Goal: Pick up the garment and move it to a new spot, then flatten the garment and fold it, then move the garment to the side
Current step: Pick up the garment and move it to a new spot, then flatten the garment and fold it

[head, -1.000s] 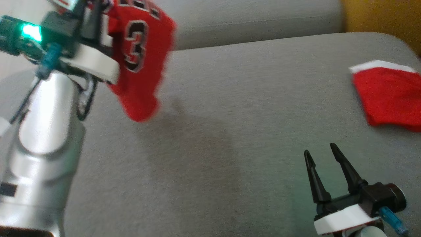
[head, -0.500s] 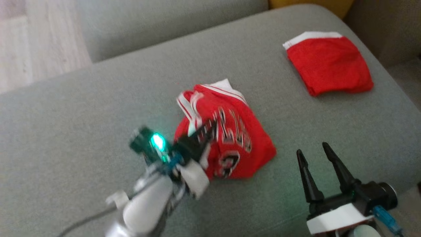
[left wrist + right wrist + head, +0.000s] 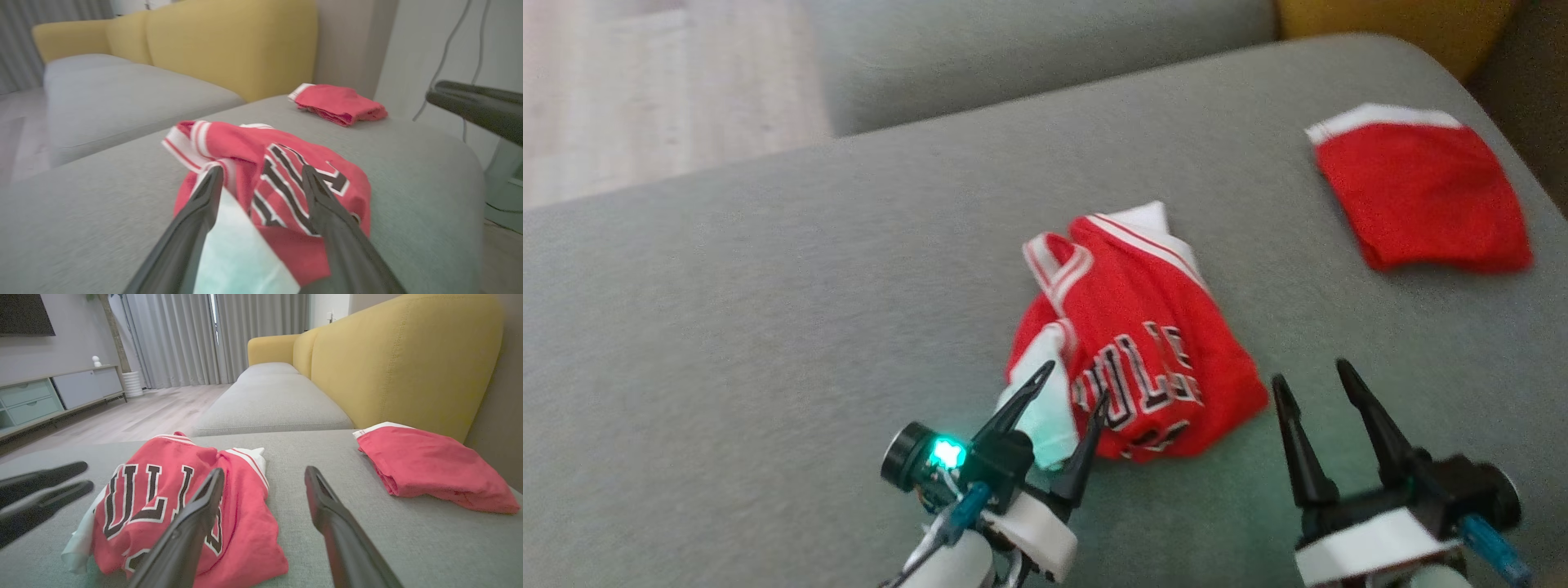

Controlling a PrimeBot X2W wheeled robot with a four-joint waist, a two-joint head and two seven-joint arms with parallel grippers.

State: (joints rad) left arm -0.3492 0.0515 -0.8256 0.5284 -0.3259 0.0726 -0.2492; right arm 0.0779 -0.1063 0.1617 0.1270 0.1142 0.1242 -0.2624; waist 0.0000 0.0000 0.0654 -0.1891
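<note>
Red cloth with white trim and black-and-white lettering, the garment (image 3: 1152, 327) lies crumpled in a loose heap on the grey sofa seat (image 3: 768, 343), just off the middle of the head view toward 5 o'clock. Its striped white-and-red edging points toward 12 o'clock, and a pale white flap trails out at its 7 o'clock end. The left gripper (image 3: 1072, 390) sits at 6 o'clock in that view, its fingers spread wide and pointing toward 1 o'clock, one on either side of the white flap. The left wrist view shows the flap lying loose between them, not clamped, with the lettered red part just past the fingertips. A green lamp (image 3: 946, 452) glows on the wrist behind the fingers. The right gripper (image 3: 1311, 371) stands at 4 o'clock, its fingers also wide apart and holding nothing. It is just beside the garment's 3 o'clock edge but apart from it; the fingers are raised clear of the seat. In the right wrist view the garment lies toward 8 o'clock, partly behind the finger on that view's left. A folded red cloth (image 3: 1421, 200) with a white band rests well apart from the garment at 2 o'clock in the head view, near the rounded end of the seat. A yellow backrest (image 3: 408, 355) rises beyond it, and wooden floor (image 3: 645, 90) shows at 11 o'clock.
</note>
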